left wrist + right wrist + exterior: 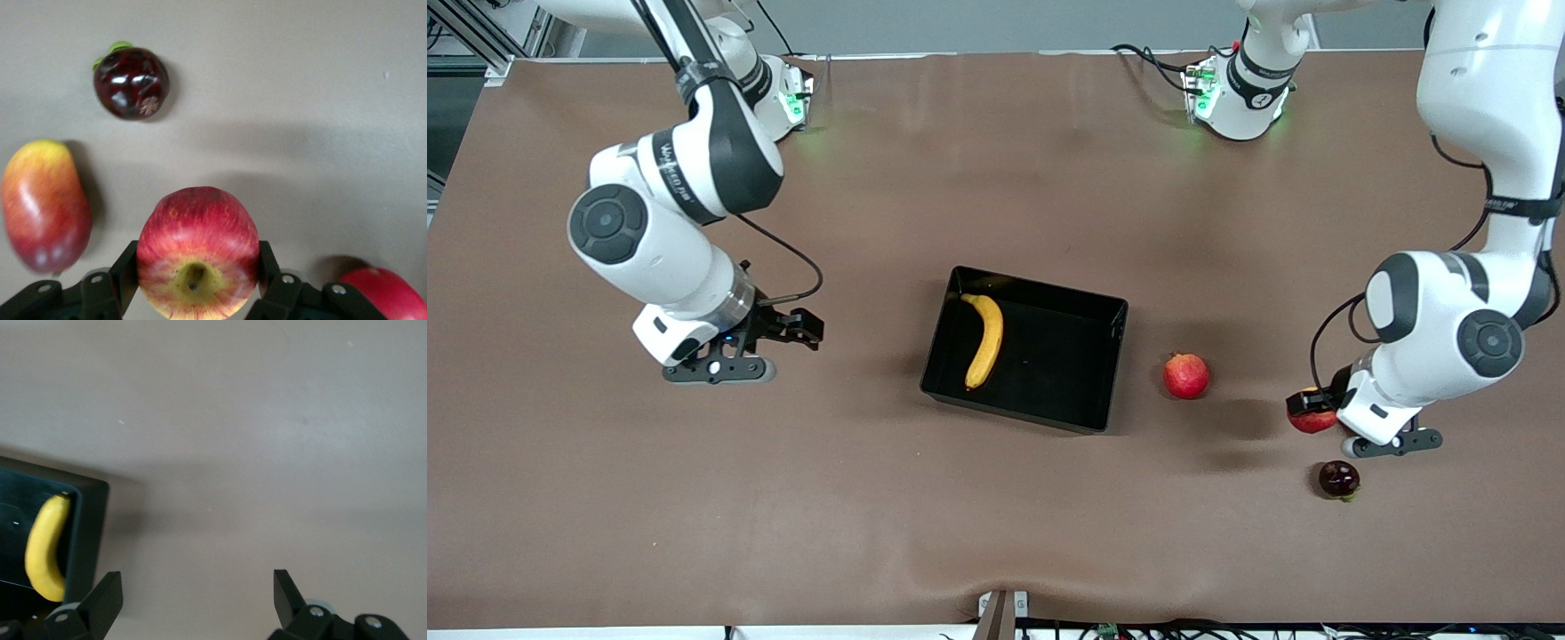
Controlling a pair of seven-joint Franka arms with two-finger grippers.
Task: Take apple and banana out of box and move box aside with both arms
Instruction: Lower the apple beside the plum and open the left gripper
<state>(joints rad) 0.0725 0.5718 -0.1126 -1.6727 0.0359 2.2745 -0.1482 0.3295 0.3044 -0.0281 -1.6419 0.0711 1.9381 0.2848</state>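
The black box [1060, 357] sits mid-table with the yellow banana [985, 340] lying in it along the wall toward the right arm's end. My left gripper [1312, 409] is shut on the red apple with yellow patches [197, 248], holding it well above the table near the left arm's end; one finger [127, 263] presses each side. My right gripper [807, 331] hangs open and empty over bare table, beside the box toward the right arm's end. In the right wrist view the box wall [91, 520] and banana [44, 550] show past that open gripper [197, 588].
A red pomegranate [1185, 375] lies between the box and the left gripper. A dark purple mangosteen [1338, 479] lies nearer the front camera than the apple. A red-yellow mango [45, 205] shows in the left wrist view, hidden under the arm in the front view.
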